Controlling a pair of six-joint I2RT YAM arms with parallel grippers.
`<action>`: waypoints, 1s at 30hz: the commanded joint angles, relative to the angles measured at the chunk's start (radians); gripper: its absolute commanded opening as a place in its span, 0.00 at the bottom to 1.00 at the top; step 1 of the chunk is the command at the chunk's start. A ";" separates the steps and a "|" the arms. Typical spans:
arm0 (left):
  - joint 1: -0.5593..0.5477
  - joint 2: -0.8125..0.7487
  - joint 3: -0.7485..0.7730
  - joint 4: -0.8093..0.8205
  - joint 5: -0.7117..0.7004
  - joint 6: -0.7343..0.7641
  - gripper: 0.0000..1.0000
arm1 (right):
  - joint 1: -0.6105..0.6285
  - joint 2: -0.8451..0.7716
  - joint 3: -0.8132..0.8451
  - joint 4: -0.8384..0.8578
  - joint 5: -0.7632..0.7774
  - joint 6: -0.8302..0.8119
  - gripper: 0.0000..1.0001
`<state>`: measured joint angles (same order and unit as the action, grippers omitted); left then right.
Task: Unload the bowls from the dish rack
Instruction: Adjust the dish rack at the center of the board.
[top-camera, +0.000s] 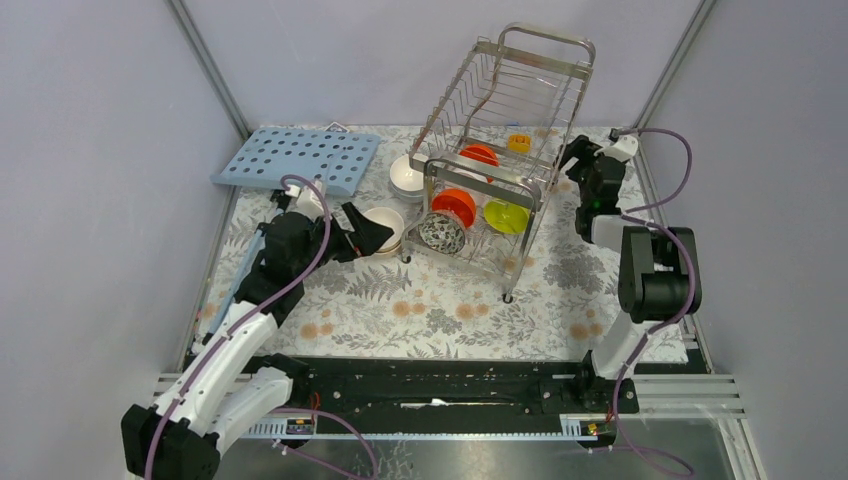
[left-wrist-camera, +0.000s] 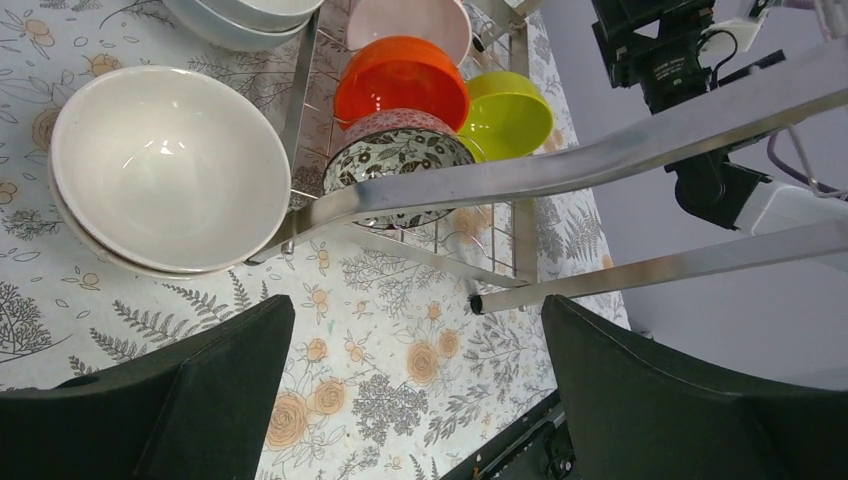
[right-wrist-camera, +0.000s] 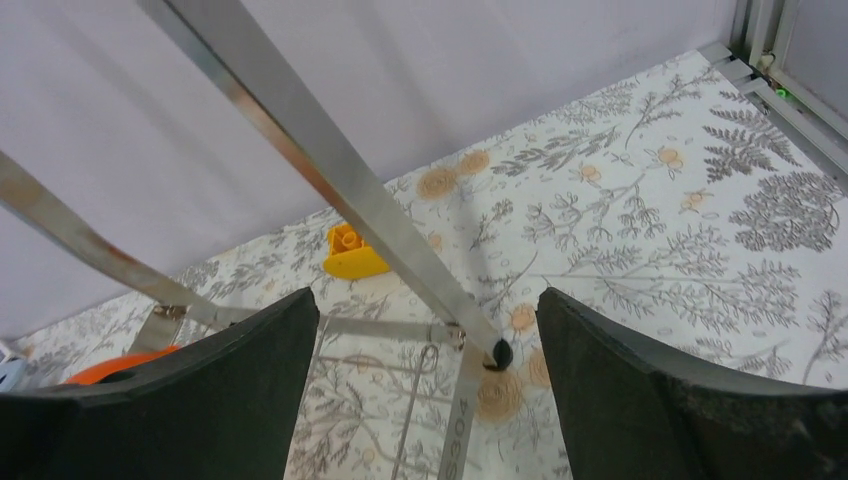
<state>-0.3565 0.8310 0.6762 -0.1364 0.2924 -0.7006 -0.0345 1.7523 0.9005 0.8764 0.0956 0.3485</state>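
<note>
A: Four bowls at least sit in the dish rack, upper centre of the top view: an orange bowl, a speckled bowl in front of it, a lime bowl to their right and a pale bowl behind; I judge the unloading partly done.

B: And the ones outside it?

A: A cream bowl stands on the table just left of the rack, seemingly nested on another; white bowls stand above it in the frame.

B: The pincers?

A: The left gripper is spread wide with nothing between its fingers, near the cream bowl and facing the lower tier; the right gripper, at the rack's right end, is spread too, and a steel bar of the rack passes between its fingers unclamped.

B: Which step, then?

A: A reach for the next bowl, I think; the speckled one lies nearest the left gripper; the move calls for one finger inside its rim, under the front rail, then a lift clear of the wires without knocking the orange bowl.

B: Any writing?

A: A stamp on a flat strip of the rack, bottom centre of the right wrist view, seems to read 304; print on the camera body, upper right of the left wrist view, is too small to read.
</note>
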 joint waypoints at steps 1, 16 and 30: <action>-0.004 0.043 -0.013 0.078 -0.003 -0.001 0.99 | 0.002 0.073 0.101 0.152 0.011 -0.015 0.87; -0.005 0.096 -0.019 0.103 -0.010 0.015 0.99 | 0.002 0.241 0.338 0.023 -0.009 -0.022 0.77; -0.005 0.104 -0.033 0.097 -0.016 0.012 0.99 | 0.001 0.229 0.342 -0.046 0.083 -0.071 0.22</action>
<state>-0.3580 0.9382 0.6449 -0.0944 0.2878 -0.6998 -0.0116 1.9987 1.2274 0.8719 0.0677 0.2863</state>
